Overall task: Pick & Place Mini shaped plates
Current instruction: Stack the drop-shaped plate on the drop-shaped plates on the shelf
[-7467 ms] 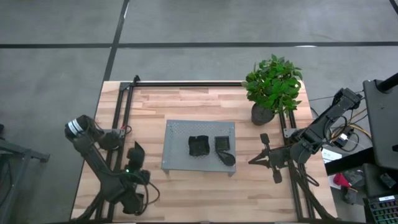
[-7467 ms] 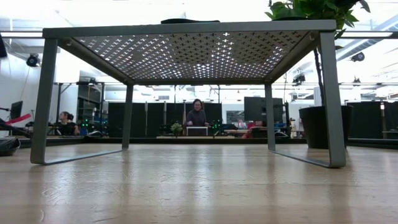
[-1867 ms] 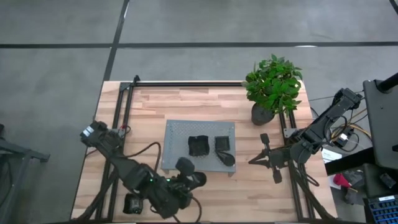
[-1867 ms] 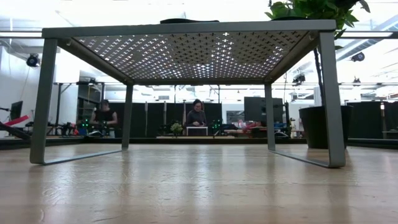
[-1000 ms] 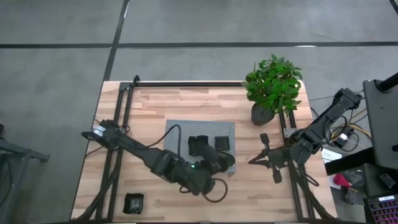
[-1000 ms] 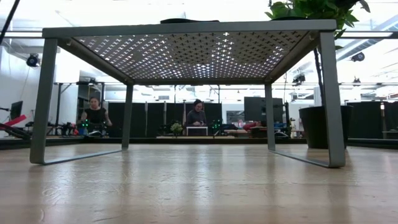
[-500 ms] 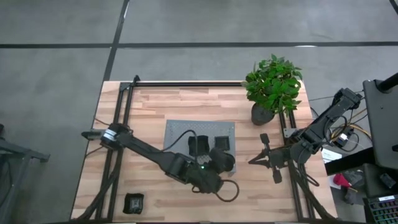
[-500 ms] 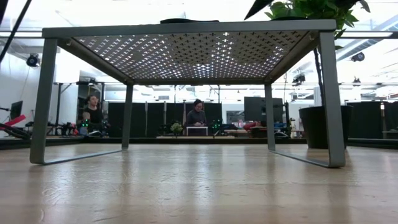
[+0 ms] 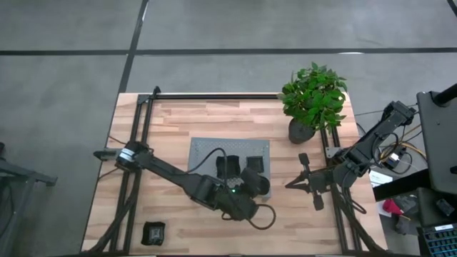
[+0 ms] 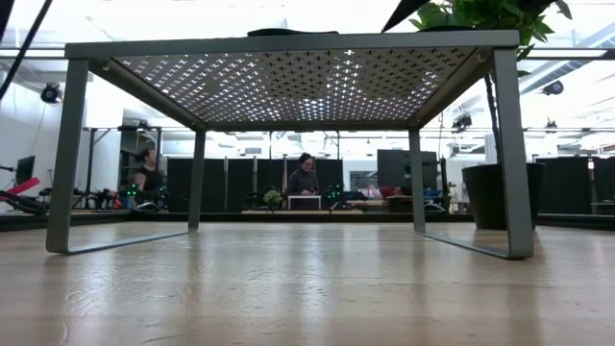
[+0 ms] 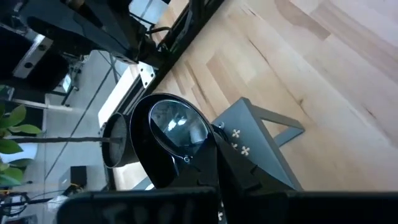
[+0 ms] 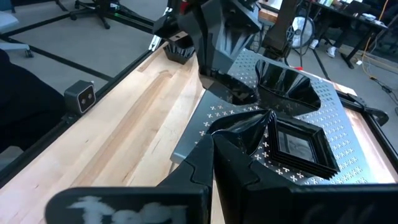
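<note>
A grey perforated tray [image 9: 203,153] stands on legs mid-table. On it lie a stack of wavy dark plates [image 9: 227,168] [image 12: 239,134], a stack of square ones [image 9: 255,164] [image 12: 298,146] and a glossy teardrop plate [image 11: 177,124] [image 12: 286,84] at its near right corner. One more dark plate [image 9: 153,232] lies on the table's near left. My left gripper [image 9: 251,183] [image 11: 214,137] reaches over the tray's near edge and is shut at the teardrop plate. My right gripper [image 9: 289,184] [image 12: 213,142] waits shut, right of the tray. My left gripper has the teardrop plate by its rim [image 11: 205,140], on the side toward the tray's near edge. The fingers come slanting down from the table's near left. The plate still sits on the tray. Which finger is inside the rim cannot be told.
A potted green plant [image 9: 314,96] stands at the far right, its dark pot [image 10: 500,192] beside the tray's right legs. A small camera block [image 12: 81,93] sits at the table's near edge. Bare wood lies left of and in front of the tray. People show in the room beyond.
My left arm has reached far toward the table's right along the tray's near edge, bringing its gripper from left of the tray to the teardrop plate, and has then kept still. No plate has visibly moved.
</note>
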Robot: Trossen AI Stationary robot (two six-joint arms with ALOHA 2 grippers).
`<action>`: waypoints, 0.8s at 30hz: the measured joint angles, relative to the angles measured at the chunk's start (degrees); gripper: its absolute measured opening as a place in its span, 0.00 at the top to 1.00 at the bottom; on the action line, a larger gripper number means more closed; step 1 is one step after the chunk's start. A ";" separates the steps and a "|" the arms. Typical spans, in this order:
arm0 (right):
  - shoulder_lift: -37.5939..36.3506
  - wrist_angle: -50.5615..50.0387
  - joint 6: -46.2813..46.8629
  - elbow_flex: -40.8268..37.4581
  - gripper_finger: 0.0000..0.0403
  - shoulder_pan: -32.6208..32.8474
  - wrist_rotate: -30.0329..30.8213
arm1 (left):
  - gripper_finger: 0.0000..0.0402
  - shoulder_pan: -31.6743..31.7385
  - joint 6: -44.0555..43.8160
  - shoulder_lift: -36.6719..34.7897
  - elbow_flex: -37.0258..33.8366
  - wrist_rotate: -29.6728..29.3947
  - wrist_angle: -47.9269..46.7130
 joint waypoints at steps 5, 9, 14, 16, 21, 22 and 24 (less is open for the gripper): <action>0.00 0.00 0.02 -0.01 0.98 0.00 0.00 | 1.00 0.07 -2.53 0.00 0.00 0.45 0.97; 0.00 0.00 0.00 0.00 0.98 0.00 0.00 | 1.00 0.11 -3.30 0.00 -0.11 -0.77 0.57; 0.00 0.00 0.00 -0.01 0.98 0.00 0.00 | 1.00 0.20 -5.17 0.00 -0.11 -2.51 0.52; 0.00 0.00 0.00 -0.01 0.98 0.00 0.00 | 1.00 0.27 -5.18 0.00 -0.11 -2.47 -0.01; 0.00 0.00 0.00 -0.01 0.98 0.00 0.00 | 1.00 0.40 -5.20 0.17 -0.11 -2.41 -0.92; 0.00 0.00 0.00 0.00 0.98 0.00 0.00 | 1.00 0.40 -5.21 0.17 -0.11 -2.38 -0.97; 0.00 0.00 0.01 -0.01 0.98 0.00 0.00 | 1.00 0.40 -5.32 0.17 -0.11 -1.58 -1.00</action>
